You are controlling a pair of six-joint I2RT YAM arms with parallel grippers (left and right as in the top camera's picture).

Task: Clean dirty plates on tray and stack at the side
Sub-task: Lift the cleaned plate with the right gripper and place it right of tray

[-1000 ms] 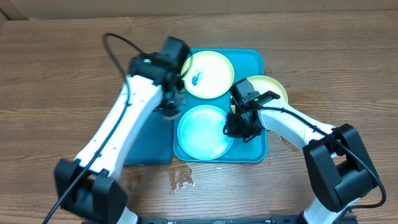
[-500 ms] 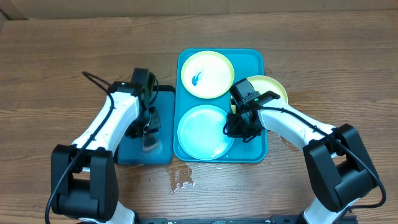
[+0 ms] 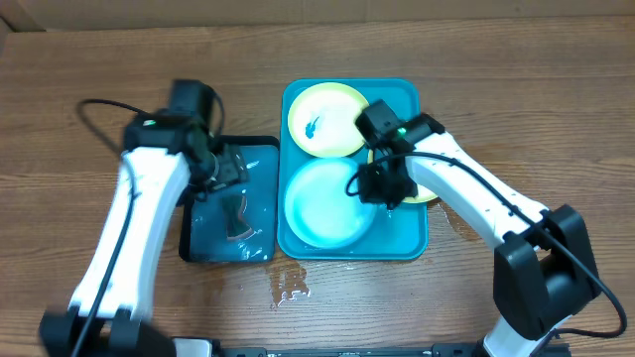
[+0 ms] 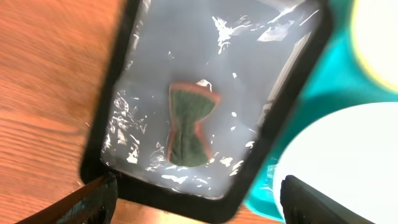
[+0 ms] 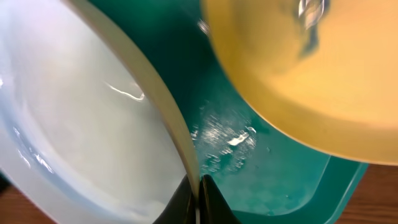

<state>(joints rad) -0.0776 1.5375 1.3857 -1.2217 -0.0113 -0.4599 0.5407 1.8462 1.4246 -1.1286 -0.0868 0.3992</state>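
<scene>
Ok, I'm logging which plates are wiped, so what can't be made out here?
- Third plate: overhead, the right arm covers most of it; right wrist, blurred, so any smear is unclear.
- Front plate: left wrist and right wrist, cut off by the frame edge.
- Right jaws: overhead, hidden beneath the arm.
- Sponge: overhead, small, shape unclear.

Item one: a small black-rimmed tray (image 3: 183, 241) (image 4: 292, 84) with a blue-grey floor, lying flat on a brown wood-grain table (image 3: 89, 69). Its floor glistens with scattered bright reflections. Item two: a dark green pad (image 3: 236, 220) (image 4: 191, 124) with an orange edge, pinched at the waist like a bow-tie, lying inside that tray near its centre. Item three: a wet patch (image 3: 290, 283) on the table, just off the tray's lower-right corner in the overhead view. The pad touches no rim.
</scene>
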